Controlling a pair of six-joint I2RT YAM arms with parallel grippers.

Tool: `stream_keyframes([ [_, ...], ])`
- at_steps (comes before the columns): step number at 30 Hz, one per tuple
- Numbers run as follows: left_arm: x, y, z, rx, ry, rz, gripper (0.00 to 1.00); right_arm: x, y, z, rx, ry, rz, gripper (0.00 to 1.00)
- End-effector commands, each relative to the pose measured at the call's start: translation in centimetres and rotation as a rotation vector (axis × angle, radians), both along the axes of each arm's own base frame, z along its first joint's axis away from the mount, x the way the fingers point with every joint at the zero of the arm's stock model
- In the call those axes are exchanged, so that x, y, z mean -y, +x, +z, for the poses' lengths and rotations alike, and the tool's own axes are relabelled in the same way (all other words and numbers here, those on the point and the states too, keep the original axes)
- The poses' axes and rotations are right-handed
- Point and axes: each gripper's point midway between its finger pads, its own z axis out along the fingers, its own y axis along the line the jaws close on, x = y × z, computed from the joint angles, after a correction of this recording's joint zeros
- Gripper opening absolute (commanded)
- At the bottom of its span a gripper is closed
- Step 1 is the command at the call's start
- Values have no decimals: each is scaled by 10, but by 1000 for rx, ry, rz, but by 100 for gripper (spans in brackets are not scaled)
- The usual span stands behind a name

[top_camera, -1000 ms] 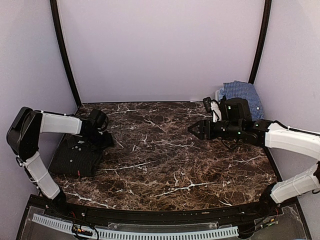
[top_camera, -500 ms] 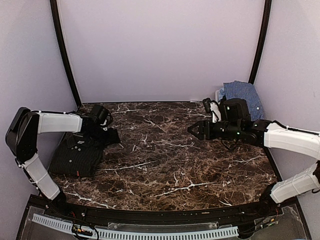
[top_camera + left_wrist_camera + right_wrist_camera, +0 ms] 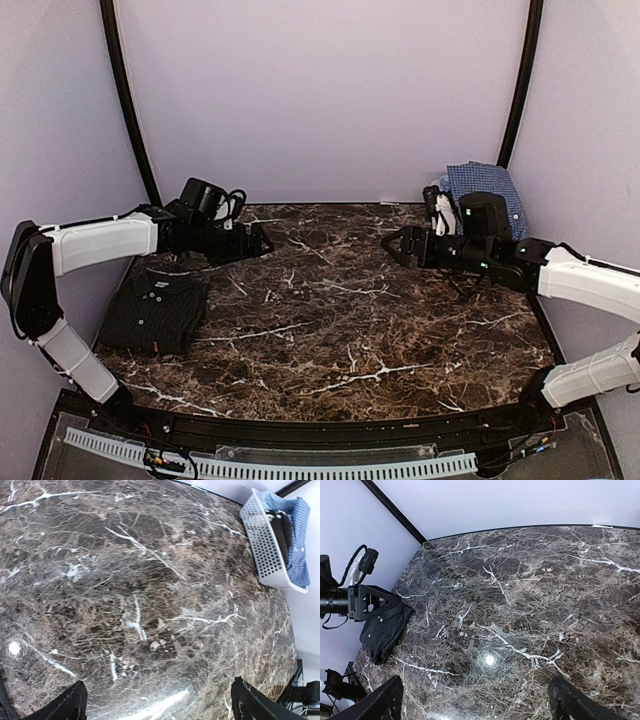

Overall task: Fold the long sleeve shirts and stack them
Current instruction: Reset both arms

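The black shirt (image 3: 155, 312) is laid folded at the left edge of the table (image 3: 330, 330); the checked shirt (image 3: 490, 188) is bundled in the basket (image 3: 265, 535) at its far-right corner. The left gripper (image 3: 263, 240) and right gripper (image 3: 390, 243) are held wide open, empty.

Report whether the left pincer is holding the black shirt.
No, the black shirt lies folded on the table, apart from the empty left pincer.

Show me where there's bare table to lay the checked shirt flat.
The whole middle of the table is bare marble, from the folded black shirt at the left across to the right edge, and forward to the near edge. Crowded: the far right corner, where the basket holds the checked shirt.
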Motion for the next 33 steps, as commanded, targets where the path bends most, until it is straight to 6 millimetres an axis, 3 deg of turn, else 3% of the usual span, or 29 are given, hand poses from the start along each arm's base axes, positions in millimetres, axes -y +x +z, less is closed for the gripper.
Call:
stream_keyframes([
  [1,29,-15,58,152,-84,-131,99,13,11,24,52,55,-112,99],
  [7,35,-34,99,261,-144,-187,99,24,12,39,61,94,-176,99],
  [15,28,-49,138,362,-181,-209,99,38,5,52,79,127,-223,99],
  [23,23,-55,160,430,-172,-229,99,47,3,64,109,154,-258,99],
  [33,13,-51,169,473,-158,-167,99,48,14,78,144,128,-289,99],
])
